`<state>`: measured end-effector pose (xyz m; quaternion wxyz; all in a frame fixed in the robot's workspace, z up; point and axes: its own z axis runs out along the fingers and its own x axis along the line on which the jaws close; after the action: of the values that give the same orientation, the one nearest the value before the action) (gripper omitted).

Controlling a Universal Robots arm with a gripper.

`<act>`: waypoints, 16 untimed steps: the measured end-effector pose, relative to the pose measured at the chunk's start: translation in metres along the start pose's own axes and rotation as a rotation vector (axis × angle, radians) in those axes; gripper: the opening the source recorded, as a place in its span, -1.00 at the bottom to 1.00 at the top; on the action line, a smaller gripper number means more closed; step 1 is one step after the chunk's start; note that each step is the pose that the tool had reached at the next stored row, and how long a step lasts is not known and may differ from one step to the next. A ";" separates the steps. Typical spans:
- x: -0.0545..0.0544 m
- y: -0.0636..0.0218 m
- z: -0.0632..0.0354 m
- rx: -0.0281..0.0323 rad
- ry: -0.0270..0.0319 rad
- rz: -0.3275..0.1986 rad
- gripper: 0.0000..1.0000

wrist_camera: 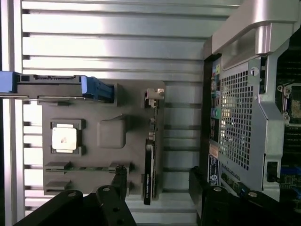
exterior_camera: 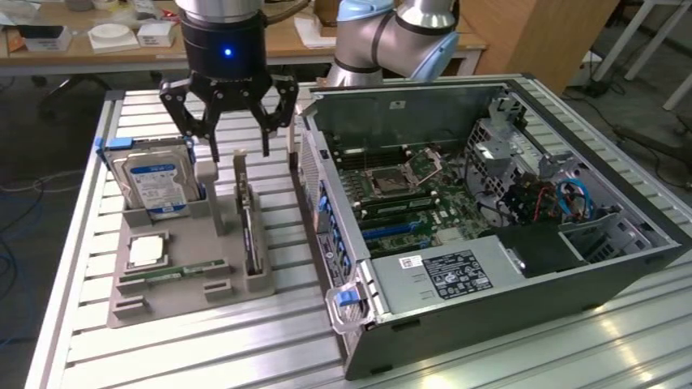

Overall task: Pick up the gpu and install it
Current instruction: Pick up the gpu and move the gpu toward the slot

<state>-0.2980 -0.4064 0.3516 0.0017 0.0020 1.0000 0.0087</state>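
The gpu (exterior_camera: 248, 239) is stood on its long edge in a narrow slot of a grey tray (exterior_camera: 184, 301), on the side of the tray nearest the open computer case (exterior_camera: 487, 203). In the wrist view the gpu (wrist_camera: 148, 165) is seen edge-on as a thin dark strip, with its metal end bracket at the end away from the gripper.

The gripper (exterior_camera: 240, 151) is held above the card, clear of it, with nothing touched. Its jaws are spread wide and nothing is held in them. In the wrist view the gripper (wrist_camera: 158, 173) is seen with one end of the card lying between its fingers, closer to one than to the other.

A hard drive (exterior_camera: 157, 182) is stood upright in a blue-edged holder of the tray, at the exterior view's left of the card. A square processor chip (exterior_camera: 146, 250) is laid flat and a memory stick (exterior_camera: 173, 273) is stood on its long edge nearby. Tray and case are set on a slatted aluminium table (exterior_camera: 216, 361).
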 end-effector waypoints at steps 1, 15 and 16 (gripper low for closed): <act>0.000 -0.0012 0.0011 0.0002 -0.0001 0.000 0.29; 0.001 -0.0139 0.0235 0.0004 -0.0001 0.000 0.29; 0.001 -0.0141 0.0253 0.0005 -0.0001 0.000 0.29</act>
<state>-0.2990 -0.4200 0.3260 0.0018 0.0021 1.0000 0.0084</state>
